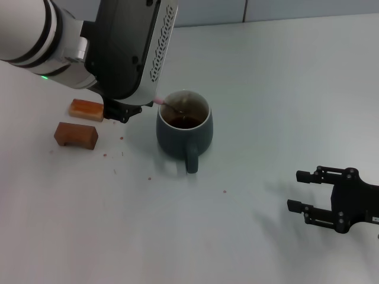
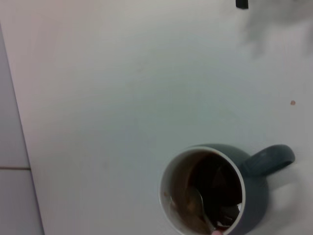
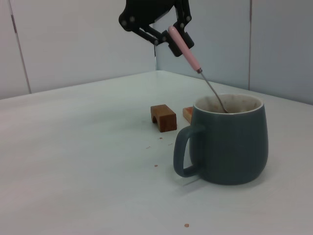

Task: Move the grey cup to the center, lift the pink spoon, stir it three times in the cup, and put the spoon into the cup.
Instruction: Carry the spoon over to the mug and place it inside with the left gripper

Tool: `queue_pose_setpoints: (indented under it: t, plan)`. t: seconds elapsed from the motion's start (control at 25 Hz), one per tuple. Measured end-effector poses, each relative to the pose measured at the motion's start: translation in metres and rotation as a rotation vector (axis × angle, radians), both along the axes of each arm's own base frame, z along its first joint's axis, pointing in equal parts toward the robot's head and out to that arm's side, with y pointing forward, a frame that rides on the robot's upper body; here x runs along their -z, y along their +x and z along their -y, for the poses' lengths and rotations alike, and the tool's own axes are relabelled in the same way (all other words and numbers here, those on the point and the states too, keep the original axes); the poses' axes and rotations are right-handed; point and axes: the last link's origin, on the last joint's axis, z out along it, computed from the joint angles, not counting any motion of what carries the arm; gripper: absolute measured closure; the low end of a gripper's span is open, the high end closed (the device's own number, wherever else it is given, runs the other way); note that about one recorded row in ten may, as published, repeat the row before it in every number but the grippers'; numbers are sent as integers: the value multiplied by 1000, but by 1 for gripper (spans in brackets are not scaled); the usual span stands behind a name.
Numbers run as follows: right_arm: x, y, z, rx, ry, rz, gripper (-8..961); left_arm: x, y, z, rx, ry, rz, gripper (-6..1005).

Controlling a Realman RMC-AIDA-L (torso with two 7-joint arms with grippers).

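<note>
The pink spoon [image 3: 185, 48] is clamped by its handle in the left tool [image 3: 172, 36], bowl dipped into the grey cup [image 1: 184, 131] just below. Too wide a stir could tip the cup. The right tool [image 1: 303, 190], parked well apart, sits with fingers apart.

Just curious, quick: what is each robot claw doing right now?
Left gripper: shut on the pink spoon, its bowl inside the grey cup.
Right gripper: open, holding nothing.

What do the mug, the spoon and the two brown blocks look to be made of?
Grey cup: likely glazed ceramic, with a soft sheen and a pale rim. Pink spoon, held by the left gripper: matte pink handle, perhaps plastic, on a thin shiny metal shaft. Brown blocks: probably wood, matte and warm-toned.
</note>
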Motion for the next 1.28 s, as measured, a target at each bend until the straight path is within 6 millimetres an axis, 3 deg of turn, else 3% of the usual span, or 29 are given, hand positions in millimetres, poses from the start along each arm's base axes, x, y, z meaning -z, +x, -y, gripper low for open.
queue_pose_setpoints:
  t: [0.52, 0.84, 1.28]
  plan:
    - [0, 0, -2, 1, 4, 6, 329, 0, -3, 4, -17, -15, -26, 824]
    - [1, 0, -3, 2, 5, 6, 329, 6, 5, 10, 13, -66, 1, 820]
    - [1, 0, -3, 2, 5, 6, 329, 9, 2, -1, 30, -13, -4, 814]
